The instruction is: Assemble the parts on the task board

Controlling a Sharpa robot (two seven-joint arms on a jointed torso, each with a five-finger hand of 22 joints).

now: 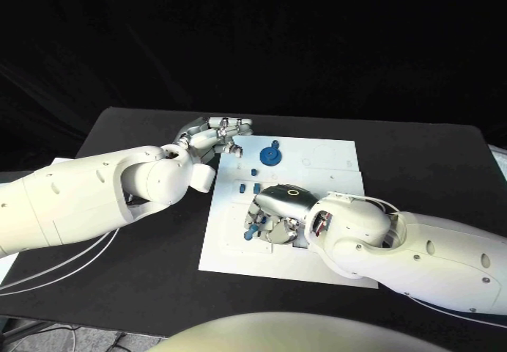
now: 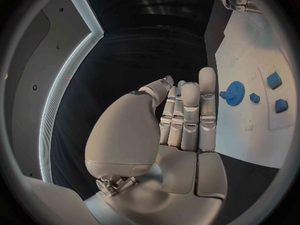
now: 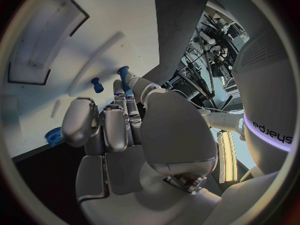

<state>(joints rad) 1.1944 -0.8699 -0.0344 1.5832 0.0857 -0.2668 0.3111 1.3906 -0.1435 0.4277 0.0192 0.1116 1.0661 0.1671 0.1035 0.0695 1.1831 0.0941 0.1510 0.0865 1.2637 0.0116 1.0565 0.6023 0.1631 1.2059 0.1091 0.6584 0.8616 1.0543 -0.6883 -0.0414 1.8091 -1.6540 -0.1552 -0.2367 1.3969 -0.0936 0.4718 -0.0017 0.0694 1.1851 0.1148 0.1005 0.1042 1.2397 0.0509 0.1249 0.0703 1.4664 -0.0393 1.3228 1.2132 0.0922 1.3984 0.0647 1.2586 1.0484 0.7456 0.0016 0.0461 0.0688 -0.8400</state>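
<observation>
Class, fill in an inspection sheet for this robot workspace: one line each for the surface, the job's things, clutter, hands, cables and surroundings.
Surface: black table, with the white task board lying in its middle.
Job's things: a blue gear on the board's far part; small blue parts beside it; another blue part under the right hand.
Clutter: nothing seen.
Hands: left hand at the board's far left corner, fingers together, empty; right hand down on the board, blue part at its fingertips, grip unclear.
Cables: white cables trail from the left arm across the table.
Surroundings: dark backdrop beyond the table.
</observation>
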